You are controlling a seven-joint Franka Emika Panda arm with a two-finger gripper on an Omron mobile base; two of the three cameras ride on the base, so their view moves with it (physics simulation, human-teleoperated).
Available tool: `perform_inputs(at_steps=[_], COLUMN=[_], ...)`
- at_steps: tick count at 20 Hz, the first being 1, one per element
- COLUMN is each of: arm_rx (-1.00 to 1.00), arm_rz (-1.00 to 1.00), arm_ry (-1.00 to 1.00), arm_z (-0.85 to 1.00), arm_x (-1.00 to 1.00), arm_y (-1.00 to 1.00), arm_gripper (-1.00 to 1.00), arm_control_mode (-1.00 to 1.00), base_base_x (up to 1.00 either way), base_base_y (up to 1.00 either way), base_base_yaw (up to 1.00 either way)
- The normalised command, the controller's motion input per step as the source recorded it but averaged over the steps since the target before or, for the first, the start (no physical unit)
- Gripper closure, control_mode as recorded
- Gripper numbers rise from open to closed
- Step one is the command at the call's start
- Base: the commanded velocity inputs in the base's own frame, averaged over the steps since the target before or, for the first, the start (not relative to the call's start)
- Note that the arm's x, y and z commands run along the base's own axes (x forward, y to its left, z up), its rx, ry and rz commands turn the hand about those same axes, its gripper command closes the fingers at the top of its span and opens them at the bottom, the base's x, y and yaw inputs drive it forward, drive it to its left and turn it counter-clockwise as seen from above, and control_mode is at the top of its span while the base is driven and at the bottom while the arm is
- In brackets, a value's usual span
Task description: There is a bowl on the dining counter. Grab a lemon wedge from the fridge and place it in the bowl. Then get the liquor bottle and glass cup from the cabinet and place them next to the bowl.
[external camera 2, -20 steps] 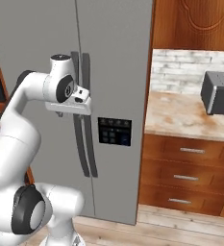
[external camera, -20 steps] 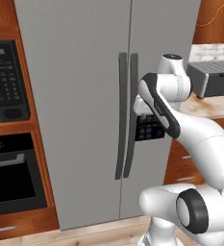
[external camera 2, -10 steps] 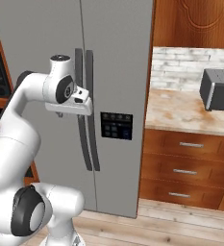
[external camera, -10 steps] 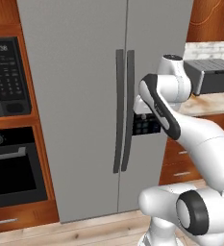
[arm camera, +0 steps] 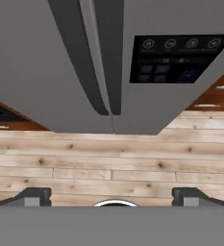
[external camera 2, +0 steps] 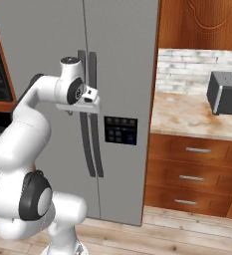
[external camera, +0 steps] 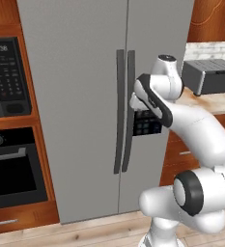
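Pincer [arm camera: 111, 194]: standing released and wide, grasping nothing, pointing down at the floor in front of the fridge [external camera: 85, 72]
Fridge doors: both sitting closed, the two dark handles [arm camera: 92, 57] running side by side at the seam
Lemon wedge: judged to be waiting inside the closed fridge, unseen
Step in hand: approaching a handle to open a door
Doing it well: tilting the hand up, straddling one handle only, then pulling along the door's swing

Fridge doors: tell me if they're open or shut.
Shut. Both fridge doors sit flush, their handles side by side along a closed centre seam.
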Motion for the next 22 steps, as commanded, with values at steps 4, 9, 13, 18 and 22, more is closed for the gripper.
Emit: perform_inputs(at_steps=[4, 9, 13, 18, 22], arm_rx=[0.00, 0.00, 0.00, 0.00, 0.00], arm_rz=[0.00, 0.00, 0.00, 0.00, 0.00], arm_ry=[0.00, 0.00, 0.00, -0.02, -0.01], arm_z=[0.00, -0.01, 0.00, 0.00, 0.00], arm_x=[0.20, 0.01, 0.00, 0.00, 0.01], arm_y=[0.00, -0.01, -0.01, -0.08, -0.08], arm_gripper=[-1.00, -1.00, -1.00, -1.00, -1.00], arm_control_mode=[-1.00, -1.00, -1.00, -1.00, -1.00], base_base_x=[0.00, 0.00, 0.00, 0.00, 0.00], base_base_y=[0.00, 0.00, 0.00, 0.00, 0.00], base_base_yaw=[0.00, 0.00, 0.00, 0.00, 0.00])
